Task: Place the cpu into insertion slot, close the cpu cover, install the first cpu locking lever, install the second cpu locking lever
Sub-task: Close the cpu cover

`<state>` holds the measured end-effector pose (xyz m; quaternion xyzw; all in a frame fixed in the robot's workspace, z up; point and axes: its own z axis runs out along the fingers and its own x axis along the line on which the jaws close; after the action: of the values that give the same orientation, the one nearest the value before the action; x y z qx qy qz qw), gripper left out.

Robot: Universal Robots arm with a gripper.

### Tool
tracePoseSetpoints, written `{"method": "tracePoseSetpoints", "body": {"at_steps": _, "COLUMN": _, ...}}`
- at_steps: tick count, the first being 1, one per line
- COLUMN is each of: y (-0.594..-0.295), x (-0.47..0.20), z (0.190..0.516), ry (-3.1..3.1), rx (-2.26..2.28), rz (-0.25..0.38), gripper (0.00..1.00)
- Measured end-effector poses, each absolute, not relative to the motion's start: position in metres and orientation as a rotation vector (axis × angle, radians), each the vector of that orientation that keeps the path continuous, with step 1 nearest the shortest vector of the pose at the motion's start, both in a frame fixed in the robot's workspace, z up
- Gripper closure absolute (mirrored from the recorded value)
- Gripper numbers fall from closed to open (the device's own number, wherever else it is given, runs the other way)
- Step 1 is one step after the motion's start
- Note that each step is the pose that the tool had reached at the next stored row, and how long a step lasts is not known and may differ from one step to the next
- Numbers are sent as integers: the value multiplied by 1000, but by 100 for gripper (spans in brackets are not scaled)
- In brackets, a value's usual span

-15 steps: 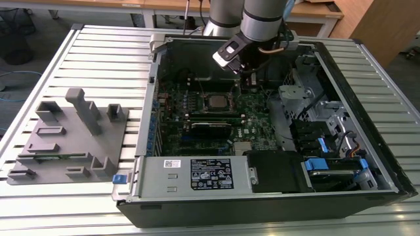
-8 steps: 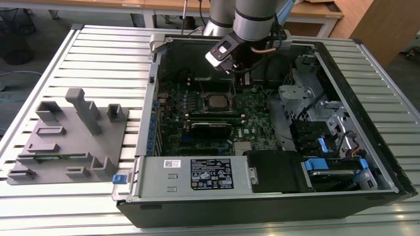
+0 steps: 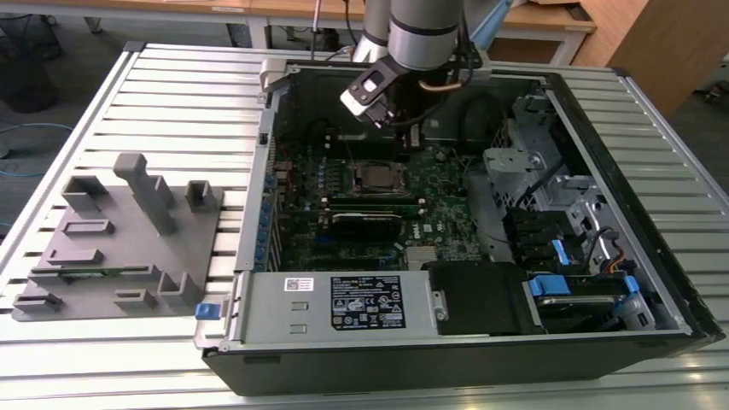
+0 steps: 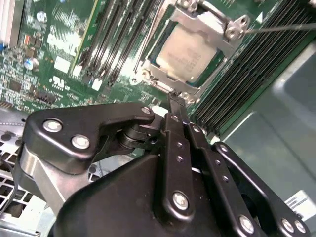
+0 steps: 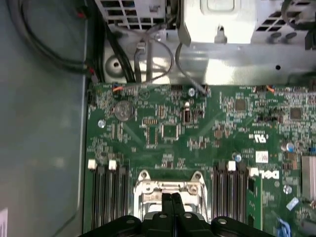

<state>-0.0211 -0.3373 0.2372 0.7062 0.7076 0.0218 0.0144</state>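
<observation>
Jaws together at the cpu cover (image 4: 163,79)

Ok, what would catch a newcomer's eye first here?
The grey robot arm reaching into the open black computer case. In the second wrist view its black gripper, shut, points at the thin silver cpu cover, lying over the pale silvery square cpu.

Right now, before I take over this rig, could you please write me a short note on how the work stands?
The end effector is shut, with its tips at the edge of the cpu cover.
The cpu sits in the insertion slot, and the cover lies down over it.
Done: cpu placed, cover closed.
Left: both locking levers. One thin lever rod juts out past the socket corner and does not look latched.
</observation>
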Motion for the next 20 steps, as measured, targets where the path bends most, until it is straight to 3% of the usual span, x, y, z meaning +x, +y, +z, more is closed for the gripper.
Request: {"method": "tracePoseSetpoints", "body": {"at_steps": 20, "y": -335, "x": -68, "z": 236, "ry": 2189, "rx": 2184, "rz": 89, "gripper": 89}}
